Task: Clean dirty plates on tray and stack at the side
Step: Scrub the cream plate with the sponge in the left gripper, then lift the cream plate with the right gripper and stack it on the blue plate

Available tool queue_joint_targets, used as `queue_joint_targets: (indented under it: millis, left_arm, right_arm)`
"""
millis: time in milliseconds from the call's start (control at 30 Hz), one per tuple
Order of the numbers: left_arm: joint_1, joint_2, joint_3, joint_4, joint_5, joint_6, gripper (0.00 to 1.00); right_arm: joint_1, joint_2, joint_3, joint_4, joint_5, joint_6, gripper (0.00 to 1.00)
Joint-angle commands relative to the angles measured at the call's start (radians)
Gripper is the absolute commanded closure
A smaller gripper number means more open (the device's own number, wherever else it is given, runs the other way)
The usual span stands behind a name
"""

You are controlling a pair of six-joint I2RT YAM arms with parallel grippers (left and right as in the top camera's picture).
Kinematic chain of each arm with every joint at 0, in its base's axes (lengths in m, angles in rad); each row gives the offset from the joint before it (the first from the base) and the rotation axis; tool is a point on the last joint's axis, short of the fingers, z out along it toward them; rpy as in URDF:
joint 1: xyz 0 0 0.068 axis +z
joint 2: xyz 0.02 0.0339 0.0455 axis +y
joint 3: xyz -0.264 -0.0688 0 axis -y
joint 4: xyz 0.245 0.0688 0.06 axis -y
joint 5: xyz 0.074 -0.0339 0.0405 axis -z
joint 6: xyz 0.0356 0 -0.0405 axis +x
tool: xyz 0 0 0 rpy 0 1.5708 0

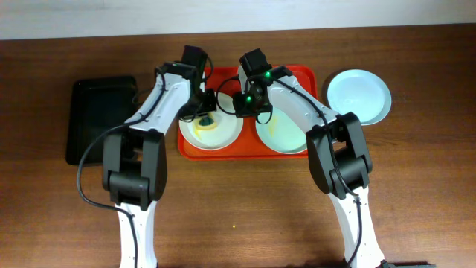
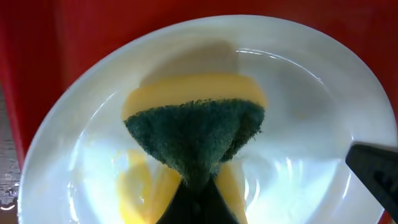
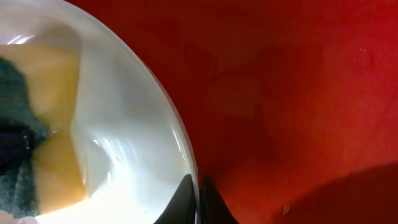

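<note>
Step in hand (judged): scrubbing the white plate point(image 1: 210, 128), which is the left of the two plates on the red tray point(image 1: 301, 74).
White plate location: left half of the red tray, lying flat, with faint yellow smearing in its well.
Left gripper point(image 2: 198, 202): clamped on a sponge point(image 2: 196, 124), yellow with the green scouring face folded up. The sponge is pressed into the plate's well.
Right gripper point(image 3: 198, 198): fingers drawn together on the white plate's rim, thin edge pinched between the tips and bare red tray on the far side.
Key relation: the sponge sits near the middle of the well. The pinched rim is on the side of the plate that faces the tray's centre, so it lies to the right of the sponge. The left arm is over the well and the right arm only reaches the edge.
Sponge axis: broad folded edge points away from the left fingers and the narrow end is in the grip.
Next move (judged): wiping strokes should run across the well, toward and away from the pinned rim, so the plate cannot slide.
Risk (judged): a thin rim grip may slip on the wet glaze.
Mint plate point(image 1: 286, 134): right half of the tray, partly under the right arm, smeared yellow.
Pale blue plate point(image 1: 358, 97): on the table point(image 1: 416, 186) just right of the tray, at the start of the stack.
Black tray point(image 1: 97, 119): on the table at far left, well apart.
</note>
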Motion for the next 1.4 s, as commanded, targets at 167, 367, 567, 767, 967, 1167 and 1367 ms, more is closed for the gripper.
queue_joint_targets:
  millis: [167,367,567,767,967,1167,1367]
  left_arm:
    - [0.022,0.012,0.014,-0.124,-0.376,-0.014,1.0]
    - [0.036,-0.079,0.058,-0.151,-0.09,-0.014,1.0]
    - [-0.024,-0.076,-0.087,-0.067,0.09,-0.014,1.0]
    - [-0.016,-0.076,-0.143,-0.091,-0.187,-0.033,1.0]
    - [0.031,-0.143,-0.07,-0.156,-0.382,-0.097,1.0]
    - [0.042,-0.267,-0.064,-0.114,-0.34,-0.122,1.0]
    - [0.2,-0.343,-0.065,-0.156,-0.317,-0.148,1.0]
  right_arm:
    - [0.025,0.032,-0.006,-0.014,-0.005,0.01,0.96]
    - [0.025,0.032,-0.006,-0.014,0.019,0.013,0.96]
    - [0.025,0.032,-0.006,-0.013,0.021,0.028,0.96]
    - [0.025,0.032,-0.006,-0.015,0.021,0.028,0.96]
    - [0.025,0.032,-0.006,-0.015,0.021,0.027,0.96]
    - [0.025,-0.04,0.043,-0.037,0.068,-0.01,0.96]
    - [0.077,-0.132,0.305,-0.311,0.629,-0.143,0.96]
